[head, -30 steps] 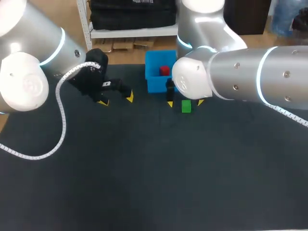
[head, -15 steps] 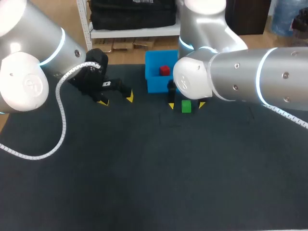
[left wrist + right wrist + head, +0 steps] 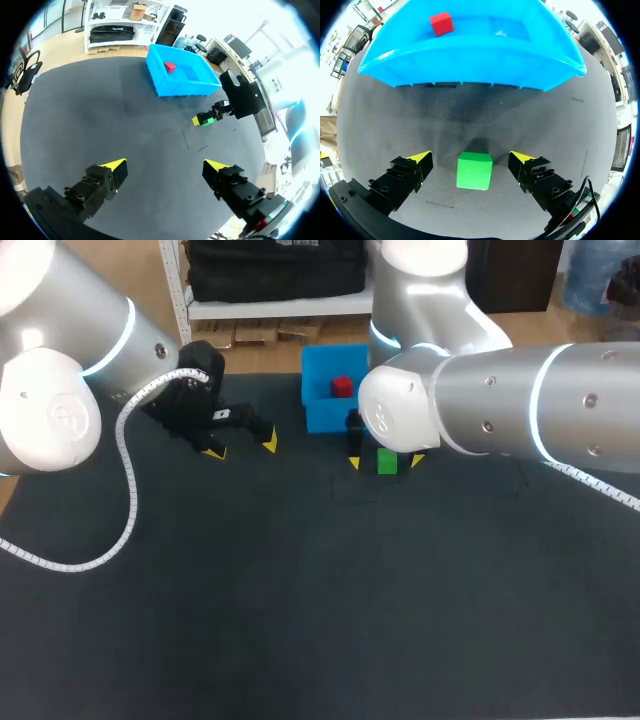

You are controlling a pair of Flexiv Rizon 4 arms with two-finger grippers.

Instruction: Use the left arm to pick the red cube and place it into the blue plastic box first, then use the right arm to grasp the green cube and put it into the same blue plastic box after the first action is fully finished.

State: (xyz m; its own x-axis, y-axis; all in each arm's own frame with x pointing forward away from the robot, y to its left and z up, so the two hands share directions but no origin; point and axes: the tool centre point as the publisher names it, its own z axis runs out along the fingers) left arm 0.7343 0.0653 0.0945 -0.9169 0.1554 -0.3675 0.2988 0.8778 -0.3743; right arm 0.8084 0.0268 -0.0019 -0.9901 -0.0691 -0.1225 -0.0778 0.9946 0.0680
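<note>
Robotics lab, test bench: my two silver arms, the left arm [image 3: 60, 360] and the right arm [image 3: 500, 410], reach over a table [image 3: 300, 620] covered in a dark mat, each ending in a black gripper with yellow tips. The props are those of a manipulation trial: a plain green cube [image 3: 474, 171] sits on the mat between the spread fingers of my right gripper [image 3: 470, 156], and ahead of them a blue plastic box [image 3: 470, 55] holds a red cube [image 3: 441, 23]. My left gripper [image 3: 165, 165] hangs over the mat well apart from the box, its fingers wide.
</note>
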